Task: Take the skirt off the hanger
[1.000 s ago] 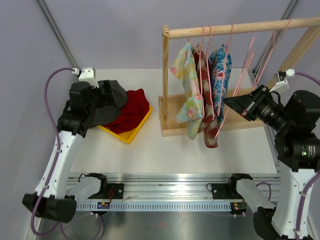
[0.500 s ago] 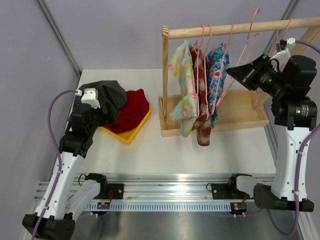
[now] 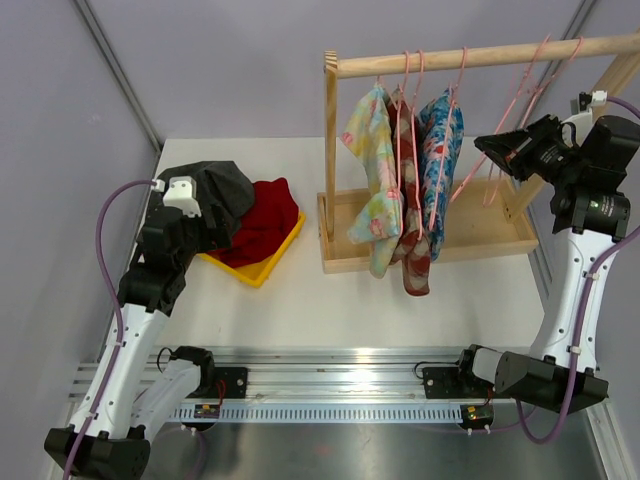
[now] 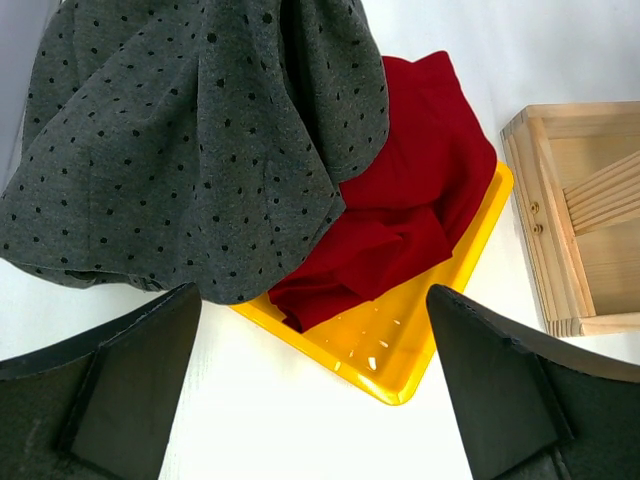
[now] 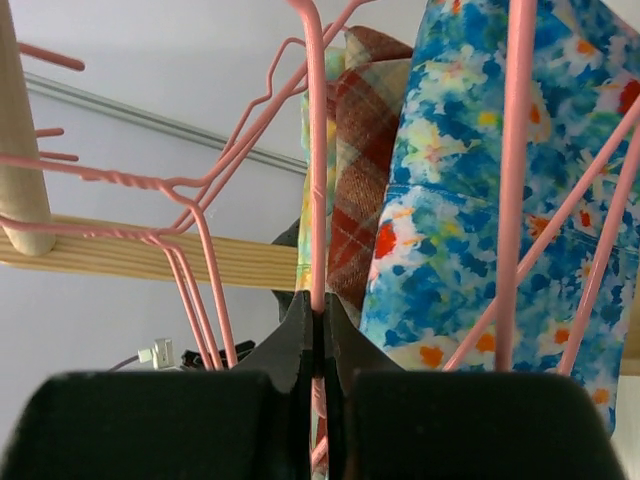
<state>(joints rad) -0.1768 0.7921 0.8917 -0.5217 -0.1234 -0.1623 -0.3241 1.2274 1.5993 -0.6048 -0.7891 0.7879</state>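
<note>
A grey dotted skirt (image 3: 218, 190) lies off its hanger, draped over a red garment (image 3: 265, 218) in the yellow tray (image 3: 262, 268). My left gripper (image 3: 203, 226) is open and empty just near of it; in the left wrist view the skirt (image 4: 190, 140) lies beyond the spread fingers (image 4: 130, 385). My right gripper (image 3: 492, 148) is shut on a bare pink hanger (image 3: 520, 90) whose hook is up at the wooden rail (image 3: 480, 55). In the right wrist view the jaws pinch the hanger wire (image 5: 318, 230). Three skirts stay hung: pastel floral (image 3: 375, 160), plaid (image 3: 412, 255), blue floral (image 3: 442, 140).
The wooden rack's base tray (image 3: 480, 235) and left post (image 3: 330, 150) stand at the back right. More bare pink hangers (image 3: 565, 60) hang at the rail's right end. The white table (image 3: 300, 300) lies between the arms.
My left gripper drew back toward me. My right gripper moved with the bare hanger toward the rail, then shifted slightly right.
</note>
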